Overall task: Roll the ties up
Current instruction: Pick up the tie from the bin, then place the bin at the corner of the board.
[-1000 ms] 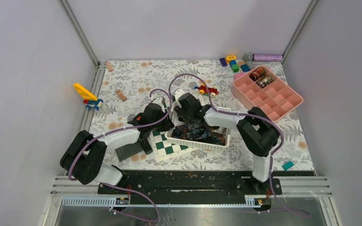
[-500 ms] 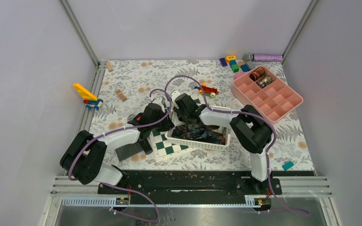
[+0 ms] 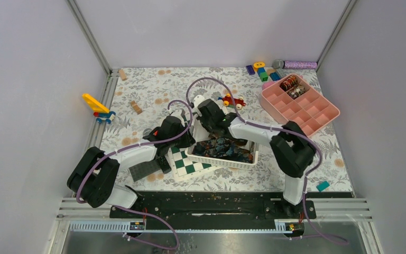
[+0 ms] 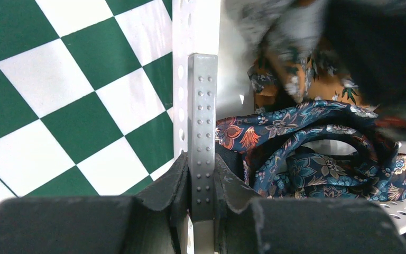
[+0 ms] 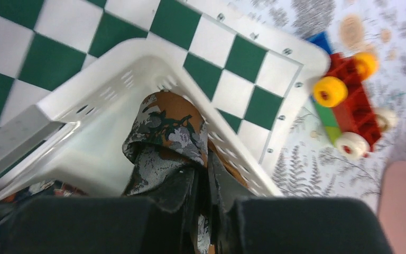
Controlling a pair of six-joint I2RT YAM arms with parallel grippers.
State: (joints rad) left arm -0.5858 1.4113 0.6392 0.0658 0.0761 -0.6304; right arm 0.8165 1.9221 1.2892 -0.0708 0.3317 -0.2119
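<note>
Where the top view gives only a dark tangle in the white basket (image 3: 222,160), the 2 wrist views sort out 2 fabrics: a navy floral tie (image 4: 306,143) looped on the basket floor, and a rust-and-grey leafy tie (image 5: 166,132) at 1 corner. The right hand (image 5: 206,174) is clenched on that rust-and-grey leafy tie; the left hand (image 4: 202,172) is clamped on the basket's perforated plastic wall. Only the top view shows 2 tight rolls – a reddish coil (image 3: 289,82) and a darker coil (image 3: 297,92) – in adjoining compartments of the pink tray (image 3: 320,115). The basket sits on 1 green-and-white chessboard (image 4: 84,90) on the floral worktop (image 3: 148,84).

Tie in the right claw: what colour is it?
The tie is rust-brown with grey and dark leafy shapes, clearest in the right wrist view.
</note>
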